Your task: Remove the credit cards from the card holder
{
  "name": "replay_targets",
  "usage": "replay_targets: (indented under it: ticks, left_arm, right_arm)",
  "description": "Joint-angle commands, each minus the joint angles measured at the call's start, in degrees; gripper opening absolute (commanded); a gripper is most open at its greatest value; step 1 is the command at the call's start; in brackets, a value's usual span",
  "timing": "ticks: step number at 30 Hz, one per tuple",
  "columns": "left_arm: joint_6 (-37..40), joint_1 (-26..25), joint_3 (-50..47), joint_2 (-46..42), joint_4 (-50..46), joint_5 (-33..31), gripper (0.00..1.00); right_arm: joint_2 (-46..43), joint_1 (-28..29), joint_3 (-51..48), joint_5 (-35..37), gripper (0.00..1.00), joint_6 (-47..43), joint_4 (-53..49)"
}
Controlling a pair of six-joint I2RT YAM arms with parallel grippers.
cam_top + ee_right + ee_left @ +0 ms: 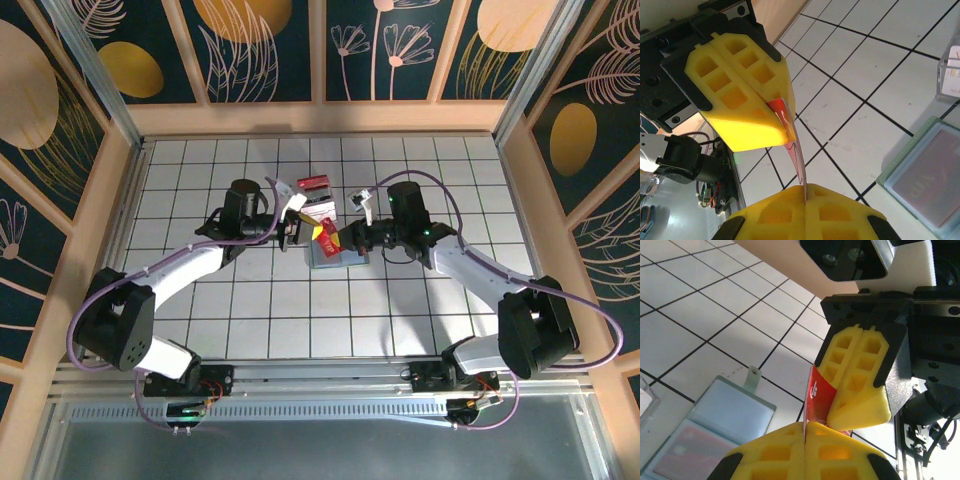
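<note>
The left claw (805, 436) is shut tight on one end of a red card (819, 396). The right claw (805, 192) is shut on the other end of the same card, so both claws pinch it between them. The card is up in the air, and in the right wrist view it bends a little.

Under the claws, the card holder (735, 407) lies open and flat on the white tiled bench (700, 315). A pinkish card (682, 455) sits in one of its pockets, behind clear plastic. The pocket next to it looks pale blue. A small clear box (951, 70) stands on the bench near the holder.
</note>
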Motion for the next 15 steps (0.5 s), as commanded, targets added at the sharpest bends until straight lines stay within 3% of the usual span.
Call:
replay_targets:
  ticks: [1,7,11,15]
  left_arm:
    - [-3.0,-0.8,-2.4,-1.4,3.9,0.4,0.00]
    - [-13.9,-0.8,-7.8,-5.6,15.1,-8.3,0.00]
    - [-22.3,-0.8,-12.8,-9.5,24.1,-16.2,0.00]
    - [-28.6,-0.8,-16.6,-12.4,31.1,-22.9,0.00]
  right_arm:
    - [-1.2,0.3,0.0,-1.6,0.06,2.5,11.8]
    - [-4.5,-0.7,-4.1,5.2,0.35,8.1,20.6]
    - [-8.5,-1.3,-8.9,14.5,0.44,14.0,27.6]
    - [-11.1,-1.5,-14.8,21.2,0.46,22.1,37.5]
